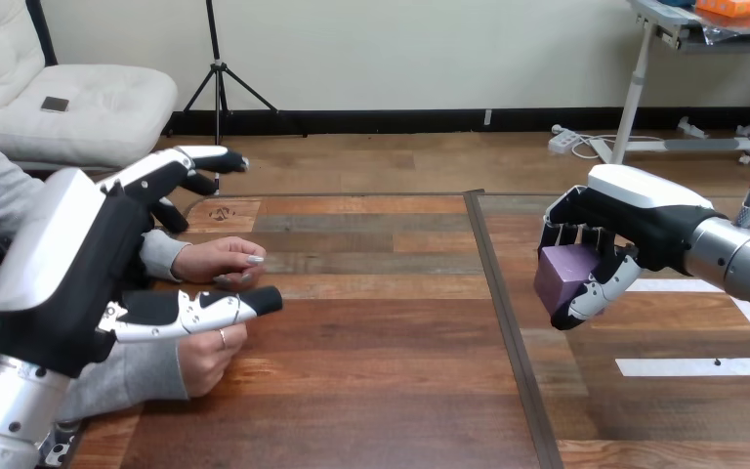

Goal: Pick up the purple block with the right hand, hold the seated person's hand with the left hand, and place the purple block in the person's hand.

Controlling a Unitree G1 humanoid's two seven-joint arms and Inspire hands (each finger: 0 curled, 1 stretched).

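A purple block (564,277) sits inside my right hand (613,234), whose fingers and thumb are curled round it, held above the right half of the table. My left hand (88,249) hovers at the left with its fingers straight and its thumb stretched out to the right. Two hands of the seated person rest on the table at the left. The farther one (217,259) lies between my left hand's fingers and thumb, with no finger curled round it. The person's nearer hand (207,354) lies just under my left thumb.
The wooden table (371,391) has a dark seam (508,322) running front to back between its two halves. White tape strips (703,366) mark the right half. The person's grey sleeves (122,376) lie along the left edge.
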